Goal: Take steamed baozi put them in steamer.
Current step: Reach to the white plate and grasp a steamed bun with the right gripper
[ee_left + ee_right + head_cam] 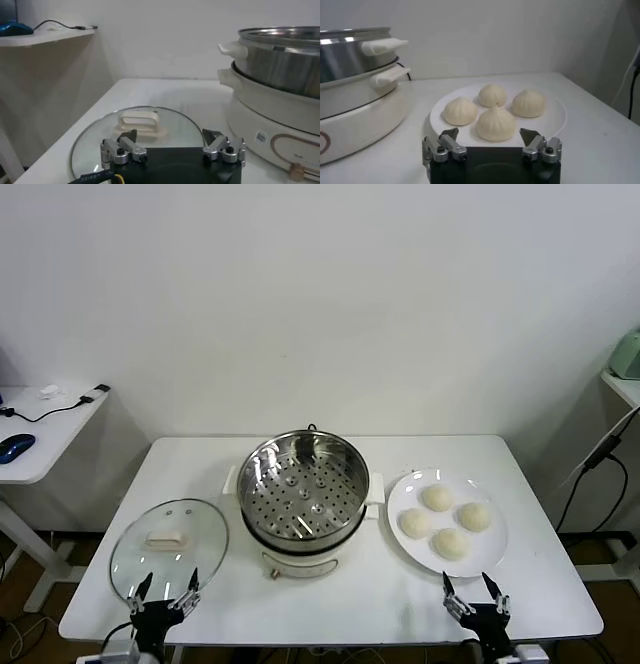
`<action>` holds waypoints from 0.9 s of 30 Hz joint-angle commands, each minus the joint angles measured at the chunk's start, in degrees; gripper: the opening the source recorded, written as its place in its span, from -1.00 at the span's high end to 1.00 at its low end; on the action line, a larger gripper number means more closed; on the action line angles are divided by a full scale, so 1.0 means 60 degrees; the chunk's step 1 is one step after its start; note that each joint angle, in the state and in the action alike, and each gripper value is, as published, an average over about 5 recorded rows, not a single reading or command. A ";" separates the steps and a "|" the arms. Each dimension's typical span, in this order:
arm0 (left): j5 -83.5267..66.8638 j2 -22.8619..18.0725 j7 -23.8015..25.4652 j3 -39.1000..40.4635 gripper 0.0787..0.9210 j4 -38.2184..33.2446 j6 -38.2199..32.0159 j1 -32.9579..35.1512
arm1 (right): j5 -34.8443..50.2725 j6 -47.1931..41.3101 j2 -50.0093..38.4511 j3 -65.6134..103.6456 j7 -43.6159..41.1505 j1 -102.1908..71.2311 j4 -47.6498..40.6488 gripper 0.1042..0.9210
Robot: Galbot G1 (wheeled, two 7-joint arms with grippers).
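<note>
White counter [330,594] is carrying everything, and you are looking at the start: nothing is picked yet. Nearest you, the right gripper [477,601] is hovering with fingers wide, the left gripper [163,595] likewise over the glass lid [170,544]. Beyond, four baozi [445,522] are sitting on the plate [400,539], the steamer [303,489] waiting empty. You will likely be reaching for the nearest bun.

Steamer [303,502] taken as landmark, mid-table [420,594], top uncovered, perforated tray exposed from above. Right of steamer: white plate [492,556] just beside it, four steamed baozi [445,523] clustered, unobstructed from above. Right gripper [477,603] held at near table edge, jaws spread, fingertips reaching over plate's near rim. Left of steamer: glass lid [169,546] lying flat; left gripper [162,591] poised over its near rim, jaws spread. Steamer side handle [384,46] projecting toward plate.
</note>
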 commanded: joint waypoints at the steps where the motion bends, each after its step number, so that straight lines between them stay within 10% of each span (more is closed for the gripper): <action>1: -0.0011 0.0048 0.0015 0.0001 -0.77 -0.0090 0.0065 -0.0005 | -0.0316 -0.1442 -0.0609 0.0252 -0.0023 0.1418 0.0318 -0.76; 14: -0.0106 0.0241 0.0151 0.0112 -0.77 -0.0050 0.0041 -0.0124 | -0.1065 -0.3712 -0.5863 -0.3691 -0.3383 0.8930 -0.3293 -0.76; 27: -0.0018 0.0238 0.0177 0.0252 -0.77 0.0150 -0.0062 -0.0161 | -0.2631 0.0412 -0.7518 -1.3936 -1.1247 1.7889 -0.7097 -0.76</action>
